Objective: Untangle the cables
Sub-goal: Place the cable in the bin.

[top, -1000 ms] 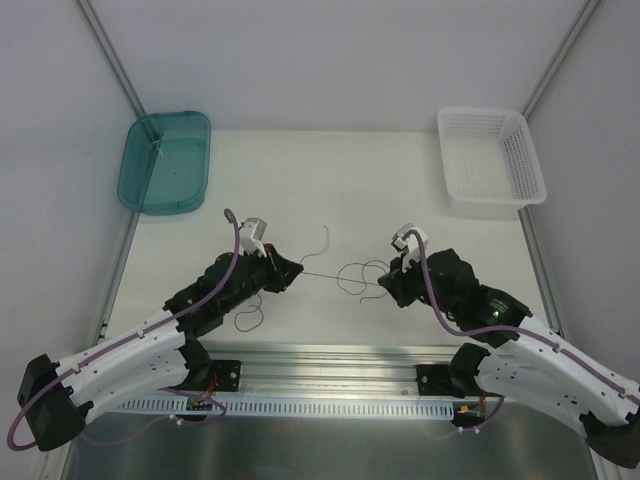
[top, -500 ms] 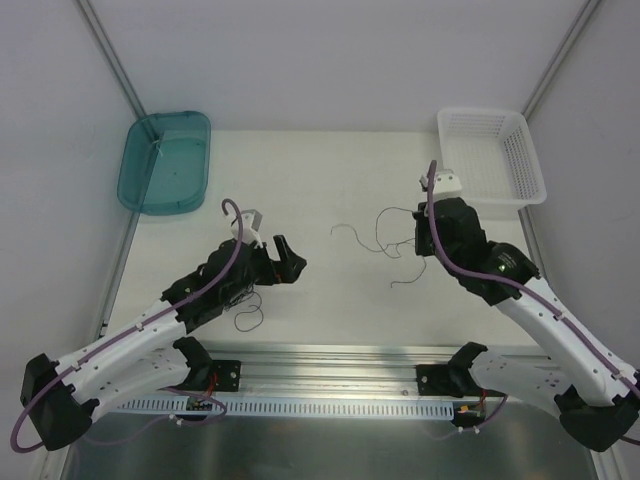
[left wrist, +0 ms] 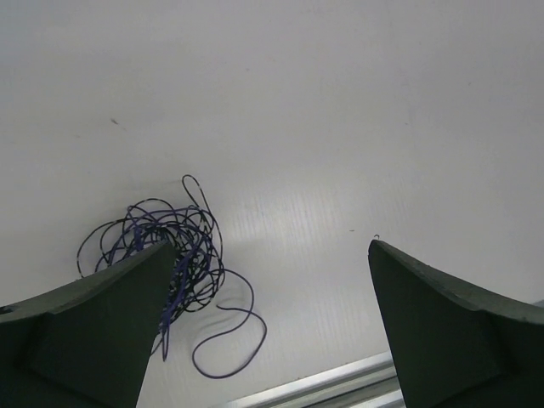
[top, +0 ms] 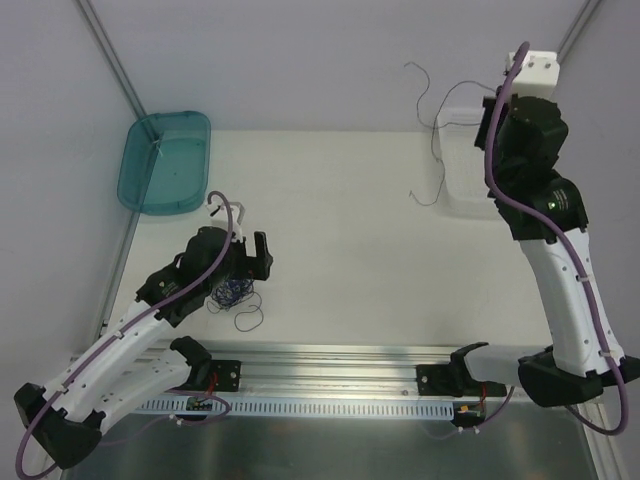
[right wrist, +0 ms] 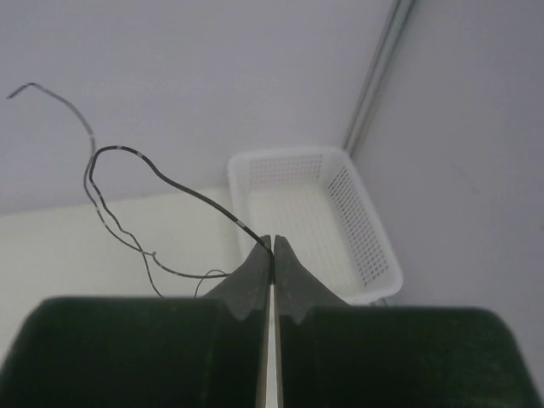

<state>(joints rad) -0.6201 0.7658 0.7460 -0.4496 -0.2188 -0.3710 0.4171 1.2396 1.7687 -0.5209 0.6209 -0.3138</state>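
Note:
The cables point(left wrist: 157, 242) lie as a dark purple tangle on the table, with one loose loop point(left wrist: 228, 340) trailing toward the near rail. My left gripper point(left wrist: 270, 245) hovers over them, open wide, with its left finger point(left wrist: 102, 323) above the tangle's edge and nothing between the fingers. From above, the tangle point(top: 231, 293) sits just beneath the left gripper point(top: 252, 266). My right gripper point(right wrist: 272, 246) is shut on a single thin dark strand point(right wrist: 161, 174), lifted high in the air. The strand point(top: 437, 150) dangles left of the right gripper point(top: 490, 118), beside the white basket.
A white perforated basket point(top: 462, 200) stands at the back right, partly behind the raised right arm, and shows below the right fingers point(right wrist: 314, 212). A teal bin point(top: 165, 160) sits at the back left. A metal rail point(top: 330, 355) runs along the near edge.
My left gripper opened, let go of the strand and drew back over the tangle. The right arm rose and swung toward the basket, carrying the freed strand.

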